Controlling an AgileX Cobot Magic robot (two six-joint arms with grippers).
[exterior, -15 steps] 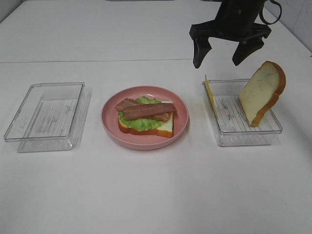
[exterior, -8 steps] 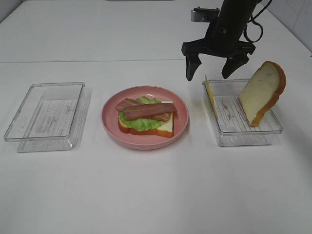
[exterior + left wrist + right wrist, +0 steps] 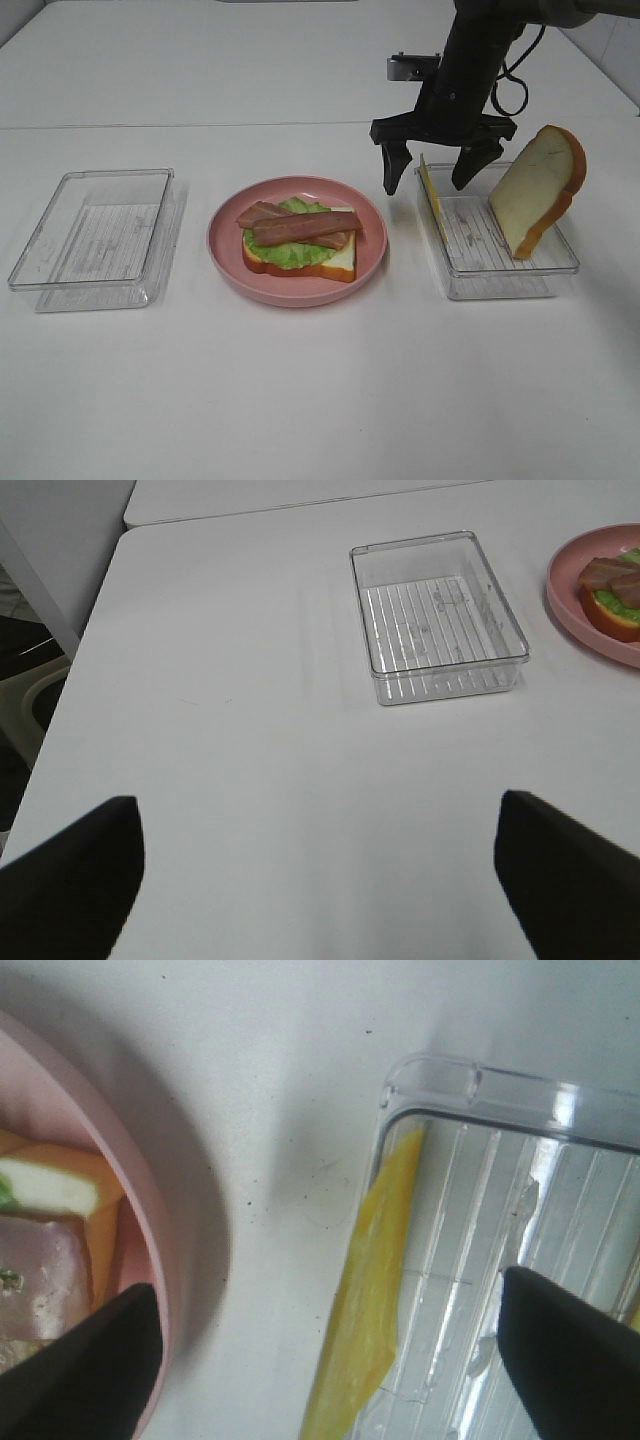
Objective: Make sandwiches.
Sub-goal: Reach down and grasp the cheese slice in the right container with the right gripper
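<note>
As every place below is reckoned from it, the pink plate (image 3: 222,262) is entered first: round, shallow, near the middle of the white surface (image 3: 320,400).

Sandwich (image 3: 300,245): unfinished, lying on the plate. A square bread slice (image 3: 338,263) with orange-brown crust is at the bottom, ruffled green lettuce (image 3: 283,254) lies on it, and two brown-red bacon strips (image 3: 305,227) lie crossed on top.

Clear tray (image 3: 100,297): ribbed floor, on the surface to the plate's left in the high view, apart from the plate.

Second clear tray (image 3: 500,283): same make, to the plate's right, just beside it but not touching.

Cheese square (image 3: 431,197): thin, yellow, standing on edge inside the second tray against the wall nearest the plate.

Second bread slice (image 3: 530,195): inside the same tray at the end farthest from the plate, propped on its edge and tilted, its crust rising above the rim.

Right end effector (image 3: 428,181): black, pointing down over the plate-side end of the second tray. It is released, with jaws spread wide. One finger is outside the tray wall on the plate side and the other is over the tray floor, with the cheese between them and not gripped.

Left end effector (image 3: 320,880): seen only from its own wrist camera, released, jaws wide apart. It grips nothing and hangs above bare surface beyond the first tray, on the side away from the plate.
</note>
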